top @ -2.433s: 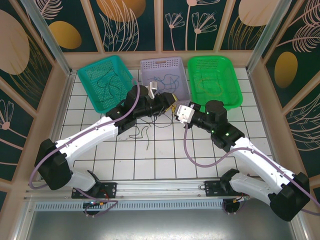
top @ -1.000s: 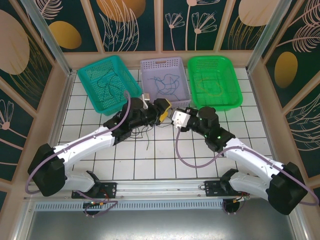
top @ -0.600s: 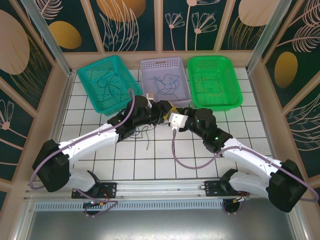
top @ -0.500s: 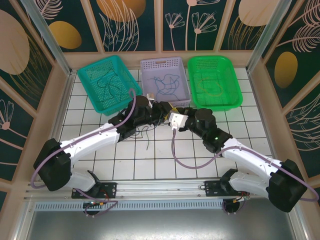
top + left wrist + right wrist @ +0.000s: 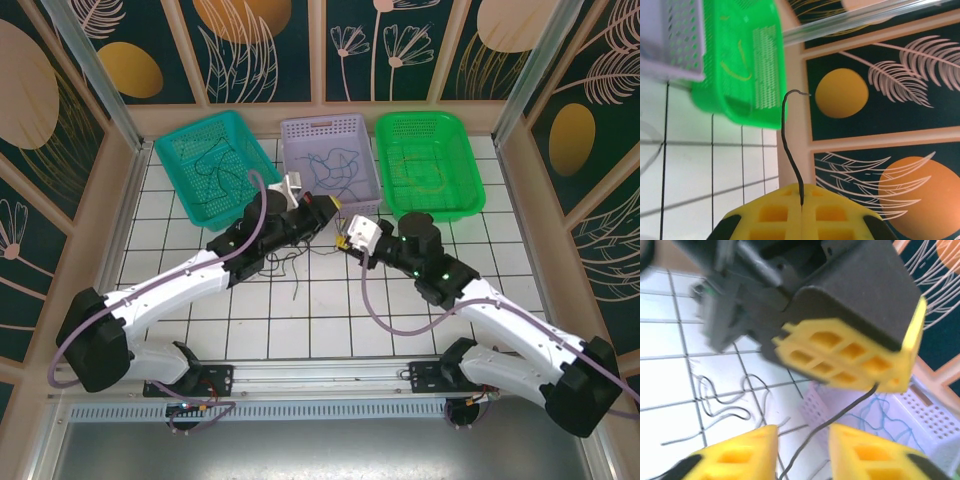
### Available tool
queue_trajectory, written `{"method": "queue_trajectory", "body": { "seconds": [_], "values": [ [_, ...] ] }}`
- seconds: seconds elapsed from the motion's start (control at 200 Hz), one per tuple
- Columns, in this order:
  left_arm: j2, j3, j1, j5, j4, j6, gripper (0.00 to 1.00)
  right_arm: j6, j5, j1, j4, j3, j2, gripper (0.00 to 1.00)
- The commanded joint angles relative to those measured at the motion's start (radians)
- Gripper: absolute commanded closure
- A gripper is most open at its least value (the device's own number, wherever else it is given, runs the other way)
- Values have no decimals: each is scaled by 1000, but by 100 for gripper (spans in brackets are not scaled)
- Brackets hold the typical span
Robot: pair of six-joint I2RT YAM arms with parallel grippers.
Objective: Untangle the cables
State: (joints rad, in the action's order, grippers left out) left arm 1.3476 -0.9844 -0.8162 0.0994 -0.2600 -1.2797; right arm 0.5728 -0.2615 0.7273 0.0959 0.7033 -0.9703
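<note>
My left gripper point(image 5: 802, 201) is shut on a thin black cable point(image 5: 791, 160) that sticks out and curls past its yellow tips. In the top view the left gripper point(image 5: 320, 209) hovers just in front of the lilac basket. The right gripper point(image 5: 802, 447) faces it, open, and the black cable point(image 5: 840, 412) hangs down from the left gripper's yellow fingers point(image 5: 845, 360) through the gap between the right jaws without touching either. In the top view the right gripper point(image 5: 346, 240) sits close to the left one. Loose dark cables point(image 5: 285, 262) lie squiggled on the tiles below the left wrist, and those loose cables point(image 5: 725, 402) also appear in the right wrist view.
Three baskets line the back: teal point(image 5: 213, 165) with dark cables, lilac point(image 5: 330, 155) with blue cables, green point(image 5: 428, 160) with a thin yellowish one. The lilac basket point(image 5: 905, 410) lies right behind the grippers. Thick lilac arm cables loop over the white tiled table point(image 5: 320, 320).
The right gripper has moved a little toward the front. The left wrist has shifted slightly toward the lilac basket, now gripping the black cable.
</note>
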Motion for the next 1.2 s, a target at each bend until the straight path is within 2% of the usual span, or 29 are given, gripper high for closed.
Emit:
{"method": "queue_trajectory", "body": {
  "seconds": [0.0,0.08,0.24,0.31,0.355,0.425,0.485,0.525,0.681,0.856,1.006,1.116,1.196],
  "values": [
    [-23,43,9,-29,-120,150,100,-305,-135,-9,-6,9,75,59],
    [-25,60,11,-28,-148,183,100,-441,-153,-21,9,5,109,55],
    [-21,86,13,-17,-199,238,100,-747,-118,-80,32,8,155,54],
    [-17,102,13,3,-245,265,100,-954,-16,-130,-15,40,157,44],
    [-15,116,13,25,-285,283,100,-1094,2,-172,-47,64,149,41],
    [-11,124,13,38,-298,315,100,-1284,-51,-259,-78,90,125,41],
    [0,111,13,41,-263,346,100,-1453,-39,-291,-133,122,95,40],
    [8,103,12,50,-250,361,100,-1548,-67,-299,-140,142,71,39],
    [44,102,11,75,-259,370,100,-1853,-147,-286,6,125,-12,38],
    [68,88,4,82,-251,375,100,-1889,-106,-273,-63,210,-124,39],
    [85,56,-11,87,-206,395,100,-1928,-103,-282,-16,226,-199,48],
    [88,48,-20,87,-191,402,100,-1937,-88,-293,7,237,-233,65],
    [87,43,-27,88,-182,408,100,-1909,-71,-301,-35,274,-260,74]
  ]
}}
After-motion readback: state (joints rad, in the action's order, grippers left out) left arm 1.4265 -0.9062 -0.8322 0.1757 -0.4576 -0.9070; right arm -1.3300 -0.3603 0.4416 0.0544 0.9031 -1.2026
